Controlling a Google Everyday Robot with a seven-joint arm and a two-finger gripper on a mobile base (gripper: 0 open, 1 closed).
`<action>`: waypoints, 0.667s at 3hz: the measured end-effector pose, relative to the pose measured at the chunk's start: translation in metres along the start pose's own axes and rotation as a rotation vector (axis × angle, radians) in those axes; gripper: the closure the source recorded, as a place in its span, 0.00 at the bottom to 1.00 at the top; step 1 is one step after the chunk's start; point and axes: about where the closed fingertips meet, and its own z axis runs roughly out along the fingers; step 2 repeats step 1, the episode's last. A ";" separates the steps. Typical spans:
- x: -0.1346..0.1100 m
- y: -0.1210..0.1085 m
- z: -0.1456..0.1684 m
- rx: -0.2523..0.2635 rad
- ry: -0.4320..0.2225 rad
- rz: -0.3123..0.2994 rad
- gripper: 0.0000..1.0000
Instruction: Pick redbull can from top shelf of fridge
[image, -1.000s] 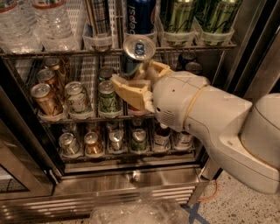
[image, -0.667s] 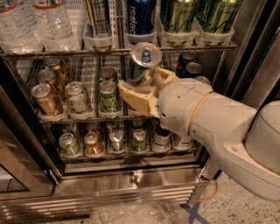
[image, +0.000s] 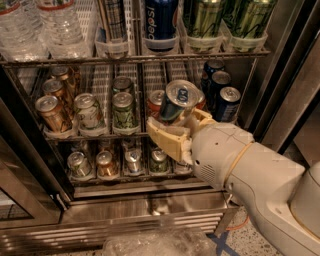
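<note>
My gripper (image: 179, 119) is shut on the redbull can (image: 175, 100), a slim can with a silver pull-tab top and a dark blue-silver side. The can is tilted and held in front of the middle wire rack of the fridge (image: 280, 75), below the top shelf (image: 135, 58). One cream finger (image: 165, 139) lies under the can. The other finger (image: 204, 118) is to its right. The top shelf's white cups hold another slim blue and silver can (image: 116, 20), a Pepsi can (image: 160, 22) and tall green cans (image: 202, 20).
Water bottles (image: 45, 25) stand at the top left. Short cans (image: 90, 110) fill the middle rack and smaller cans (image: 105, 162) the lower rack. Dark cans (image: 220, 92) stand right behind the gripper. The door frame (image: 30, 150) is on the left and crumpled plastic (image: 160, 245) lies on the floor.
My gripper has moved down and to the right with the can in it, away from the top shelf and out towards the camera.
</note>
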 end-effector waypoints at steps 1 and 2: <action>0.000 0.000 0.000 0.000 0.000 0.000 1.00; 0.000 0.000 0.000 0.000 0.000 0.000 1.00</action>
